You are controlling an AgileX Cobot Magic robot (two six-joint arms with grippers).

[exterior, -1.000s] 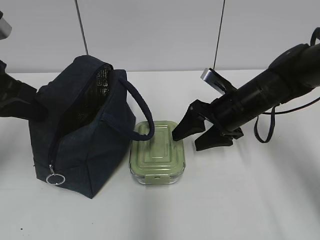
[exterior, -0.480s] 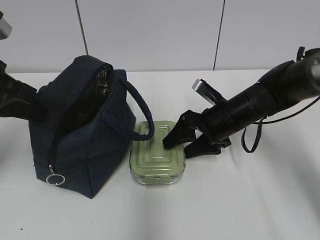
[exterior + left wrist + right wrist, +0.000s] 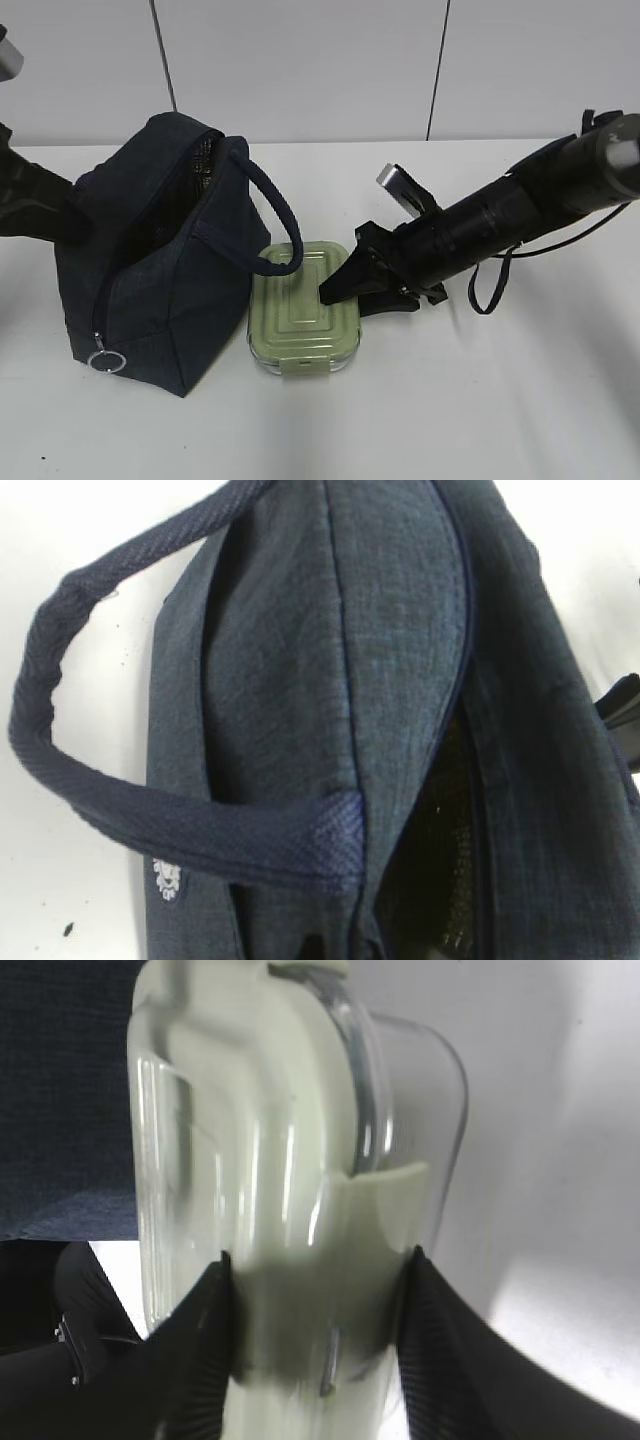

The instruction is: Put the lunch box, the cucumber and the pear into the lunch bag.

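The right hand (image 3: 345,285) is clamped on the near right end of the lunch box (image 3: 300,305), which rests on the worktop (image 3: 450,400) touching the lunch bag (image 3: 150,270), whose open mouth lies up-left.

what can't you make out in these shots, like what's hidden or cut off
- Cucumber and pear: in no view; whether they sit inside the lunch bag cannot be told, as its opening shows only dark lining.
- Left gripper: cut off by the exterior view's left edge behind the bag; the left wrist view shows mostly fabric.
- Lunch box contents: hidden under its lid; blurred in the right wrist view.
- Right gripper: fingers flank the box's end; firm contact unclear.
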